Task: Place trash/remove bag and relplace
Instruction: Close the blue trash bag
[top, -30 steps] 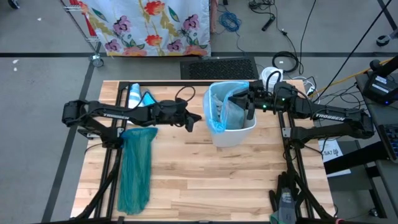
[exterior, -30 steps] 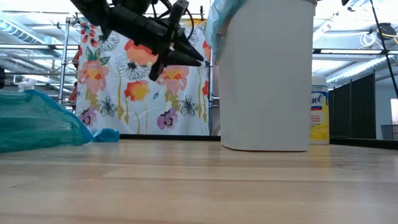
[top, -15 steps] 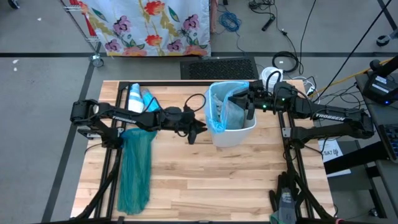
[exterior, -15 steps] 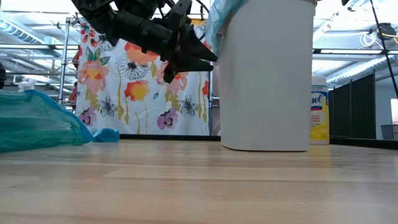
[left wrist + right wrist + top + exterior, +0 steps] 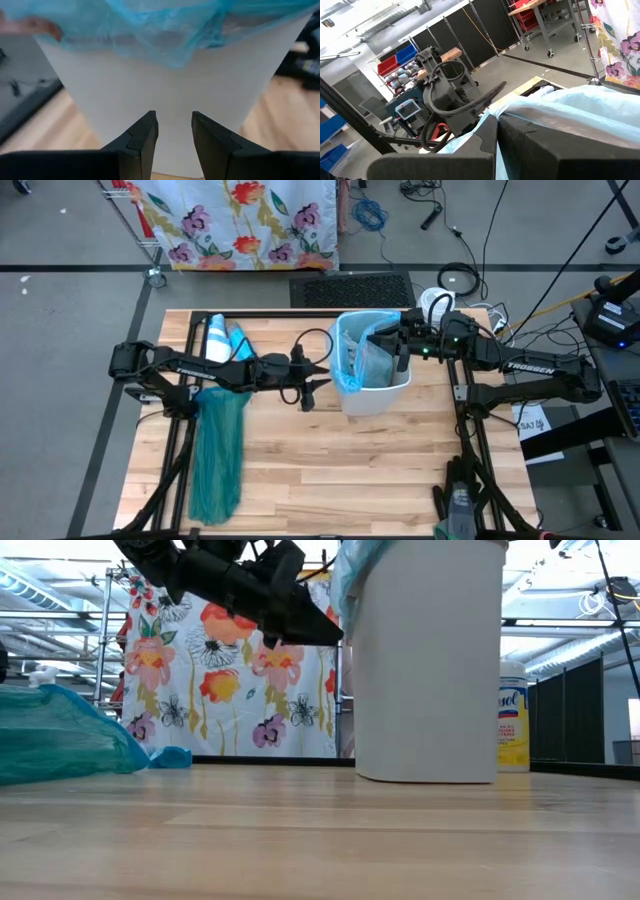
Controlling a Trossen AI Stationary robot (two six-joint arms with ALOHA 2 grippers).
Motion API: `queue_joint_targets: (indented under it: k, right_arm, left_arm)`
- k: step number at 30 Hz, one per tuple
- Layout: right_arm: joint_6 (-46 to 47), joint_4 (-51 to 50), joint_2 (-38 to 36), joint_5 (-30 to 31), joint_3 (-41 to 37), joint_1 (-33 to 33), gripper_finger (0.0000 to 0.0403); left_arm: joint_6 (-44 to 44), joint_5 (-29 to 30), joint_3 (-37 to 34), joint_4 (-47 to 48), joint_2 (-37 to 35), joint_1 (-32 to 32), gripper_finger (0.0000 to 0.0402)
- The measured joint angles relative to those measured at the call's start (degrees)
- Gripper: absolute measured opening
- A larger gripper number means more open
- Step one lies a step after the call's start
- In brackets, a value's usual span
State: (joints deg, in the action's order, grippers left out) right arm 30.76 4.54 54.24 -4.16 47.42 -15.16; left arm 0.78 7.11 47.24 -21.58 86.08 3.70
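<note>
Teal-green bag [image 5: 219, 450] lies limp along the table's [image 5: 330, 470] left side, with a spray bottle [image 5: 216, 337] just behind it, neither of them in play. Next across, the left gripper [image 5: 318, 379] hangs above the wood with its fingers a little apart and nothing between them; the left wrist view shows bare bin wall through the gap. Straight ahead of that gripper, just beside its tips, stands the white bin [image 5: 375, 393], and the sky-blue bag [image 5: 349, 378] folds over the bin's near rim slightly higher than the fingers point. So the bag's overhanging edge lies forward and upward from the left gripper, which is probably the nearer one to that flap. Over the bin's far side the right gripper [image 5: 400, 352] is closed tight on the bag's opposite rim, pinning it. Trash cannot be made out inside the bin.
</note>
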Motion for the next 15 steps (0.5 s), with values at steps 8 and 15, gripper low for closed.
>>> queue_joint_targets:
  k: [8, 15]
  right_arm:
    - [0.11, -0.02, 0.0, -0.02, 0.0, 0.0, 0.0]
    - [0.13, -0.06, 0.0, -0.15, 0.0, 0.0, 0.0]
  left_arm:
    - [-6.74, 7.81, 0.0, -0.3, -0.53, -0.59, 0.0125]
    - [-11.69, 8.22, 0.11, -0.48, -4.42, -0.63, 0.0125]
